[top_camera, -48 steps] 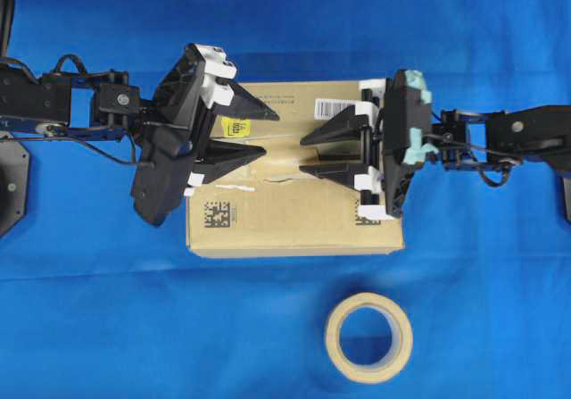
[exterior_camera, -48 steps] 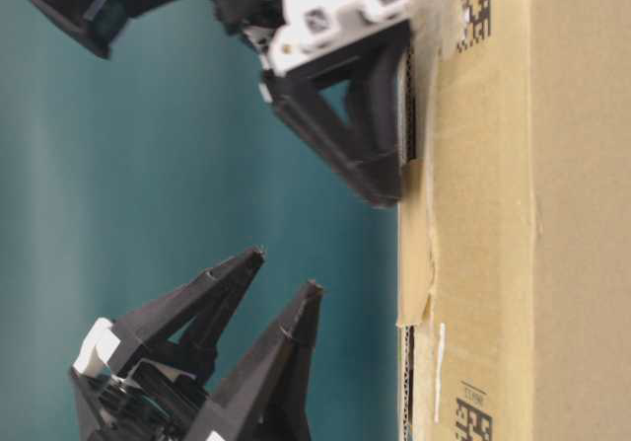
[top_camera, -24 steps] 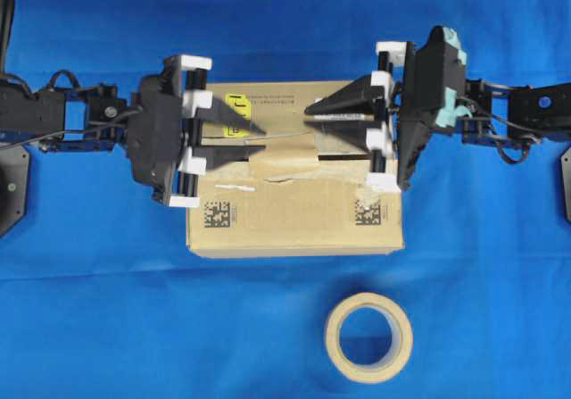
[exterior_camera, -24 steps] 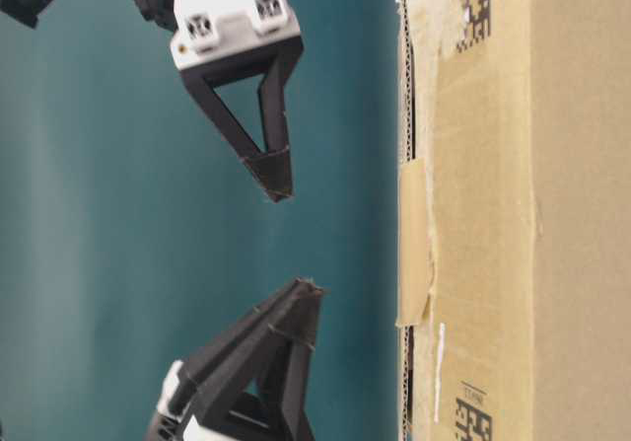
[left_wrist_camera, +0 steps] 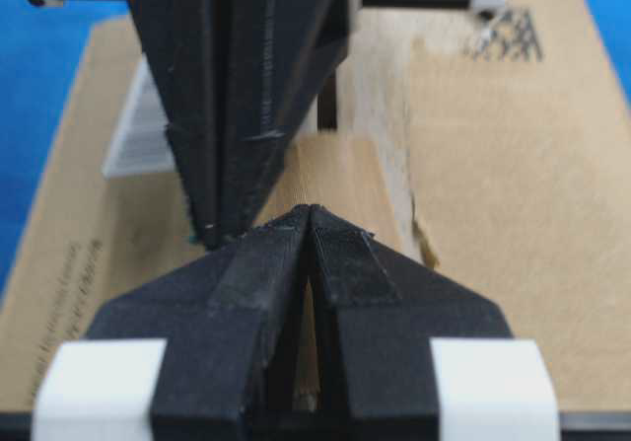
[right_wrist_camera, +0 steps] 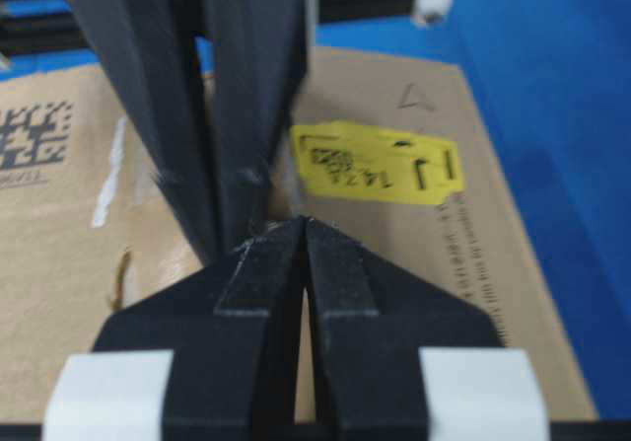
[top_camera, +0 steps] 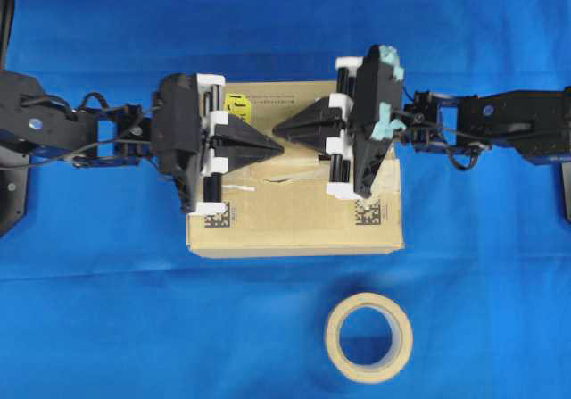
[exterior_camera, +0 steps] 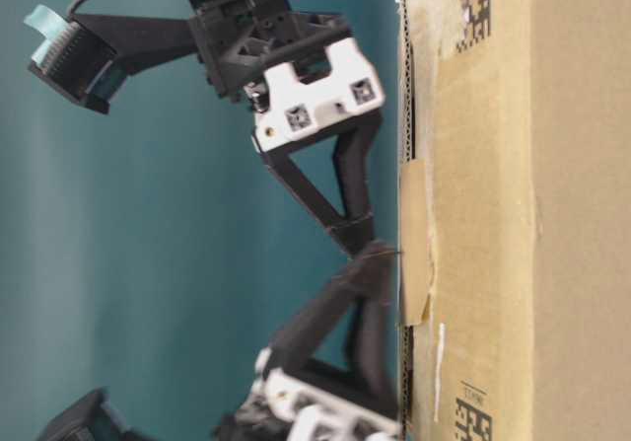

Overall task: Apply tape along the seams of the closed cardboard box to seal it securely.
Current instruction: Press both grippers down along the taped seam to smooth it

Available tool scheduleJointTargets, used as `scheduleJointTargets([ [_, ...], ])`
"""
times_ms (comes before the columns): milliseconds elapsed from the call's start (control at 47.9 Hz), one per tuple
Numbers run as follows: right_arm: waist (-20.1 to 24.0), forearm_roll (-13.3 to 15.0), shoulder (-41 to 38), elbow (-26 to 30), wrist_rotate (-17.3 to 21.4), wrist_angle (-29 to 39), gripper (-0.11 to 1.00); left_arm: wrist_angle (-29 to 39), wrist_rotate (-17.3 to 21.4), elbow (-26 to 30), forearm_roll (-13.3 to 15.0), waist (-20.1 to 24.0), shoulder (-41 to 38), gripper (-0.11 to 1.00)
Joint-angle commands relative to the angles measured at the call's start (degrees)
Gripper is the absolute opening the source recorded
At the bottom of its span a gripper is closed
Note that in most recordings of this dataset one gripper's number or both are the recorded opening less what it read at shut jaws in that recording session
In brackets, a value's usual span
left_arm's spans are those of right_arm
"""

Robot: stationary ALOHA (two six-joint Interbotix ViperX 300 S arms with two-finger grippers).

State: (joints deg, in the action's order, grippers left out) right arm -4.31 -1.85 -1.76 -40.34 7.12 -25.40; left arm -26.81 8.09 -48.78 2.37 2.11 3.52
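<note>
The brown cardboard box (top_camera: 294,220) lies mid-table, with its yellow sticker (top_camera: 237,104) at the back left. The short glossy tan tape (exterior_camera: 414,234) lies across the seam (exterior_camera: 410,106) at the middle of the top; the overhead view hides most of it. My left gripper (top_camera: 280,147) and right gripper (top_camera: 275,132) are both shut and empty. Their tips almost meet over the tape. In the table-level view the left gripper (exterior_camera: 380,259) touches the tape's top and the right gripper (exterior_camera: 359,238) is just beside it. The tape (left_wrist_camera: 340,170) shows beyond the left tips.
The ring-shaped tape roll (top_camera: 368,336) lies flat on the blue cloth (top_camera: 107,328) in front of the box. A black square code (top_camera: 215,214) and a pale torn strip (top_camera: 234,187) mark the box top near the left gripper. Both arms reach in from the sides.
Both grippers were open, the left one raised above the box. They have shut and moved inward to the middle, and the left one has come down onto the tape piece.
</note>
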Motion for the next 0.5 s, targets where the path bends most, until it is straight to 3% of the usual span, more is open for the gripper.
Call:
scheduleJointTargets([
  [0,0.5,0.0,-0.2,1.2,0.1,-0.4,-0.02,-0.5,-0.2,1.1,0.2,0.4,-0.6,0.0],
  [480,0.6,-1.4,-2.5,-1.4,0.6,0.9,-0.02,-0.5,-5.9,-5.0,0.2,2.0,-0.4,0.0],
])
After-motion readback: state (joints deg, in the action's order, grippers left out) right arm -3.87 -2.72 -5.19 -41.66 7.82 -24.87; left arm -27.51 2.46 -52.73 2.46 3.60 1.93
